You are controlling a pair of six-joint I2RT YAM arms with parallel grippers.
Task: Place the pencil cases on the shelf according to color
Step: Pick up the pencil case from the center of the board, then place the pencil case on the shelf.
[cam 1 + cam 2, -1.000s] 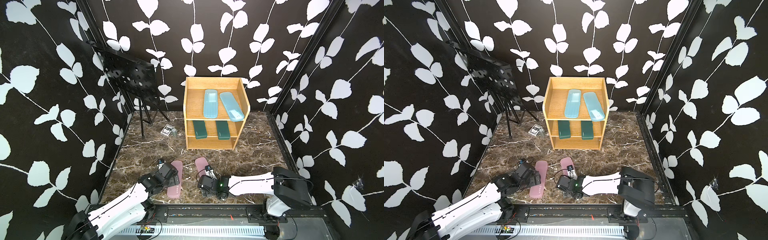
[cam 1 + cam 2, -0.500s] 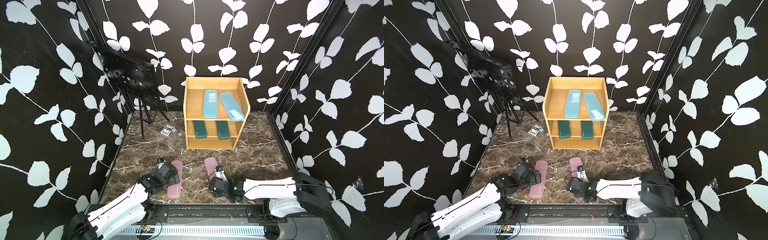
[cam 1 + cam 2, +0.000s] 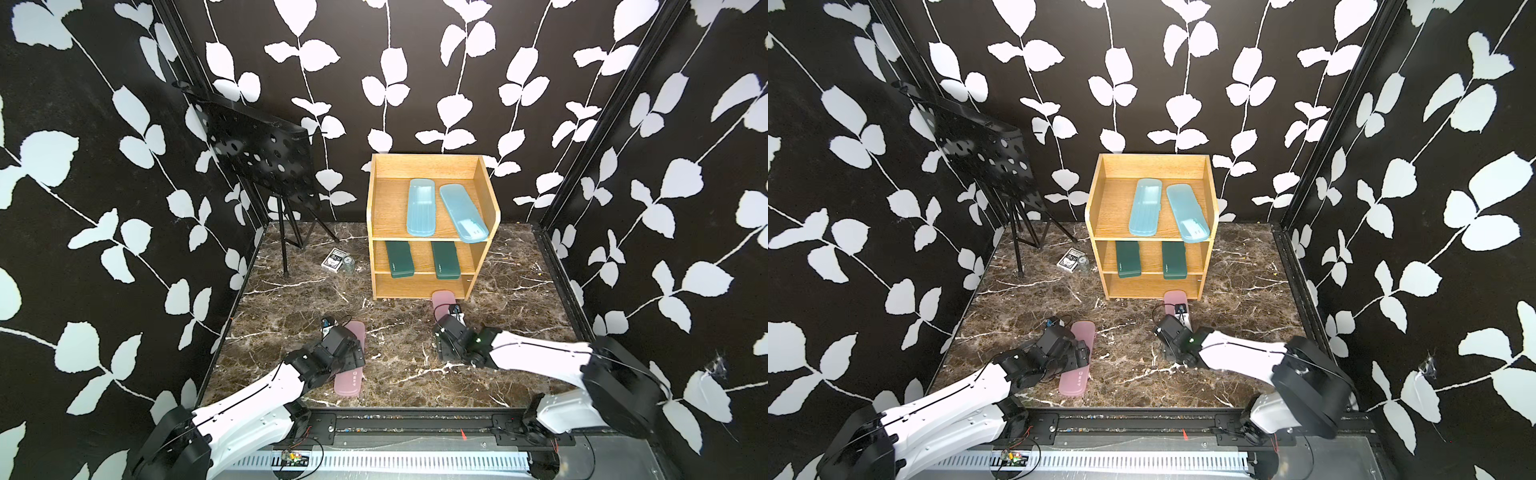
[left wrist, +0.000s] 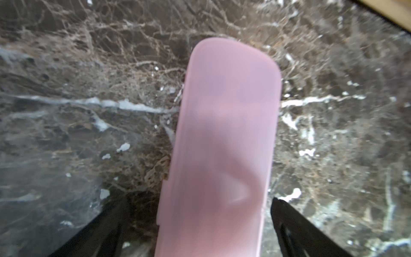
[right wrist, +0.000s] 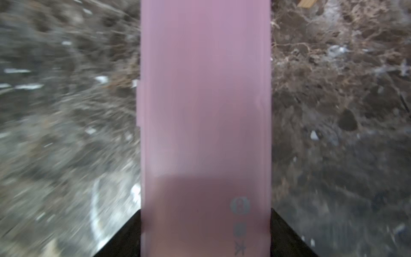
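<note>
Far left in both top views, the black perforated stand (image 3: 257, 153) is leaning on its tripod, with the small card box (image 3: 332, 259) lying on the marble floor (image 3: 291, 316) beside it. My left gripper (image 3: 353, 353) is hovering low over the left pink case (image 3: 349, 382), which is lying flat on the floor, well short of the shelf (image 3: 486, 199). From above my wrist is hiding the fingers. Only the left wrist view is showing them spread to either side of that case (image 4: 226, 111), with bare floor visible between one finger (image 4: 106, 222) and the case's edge.

On the shelf, two blue cases (image 3: 421, 205) are resting on the top tier and two green cases (image 3: 399, 259) on the middle one.

My right gripper (image 5: 205, 210) is pinching the right pink case (image 5: 204, 89), both fingers pressing flush against its long sides. That view is smeared and is not showing the case's far end. The top views are placing that end (image 3: 441, 300) at the front edge of the bottom tier. I cannot tell whether it is touching.
</note>
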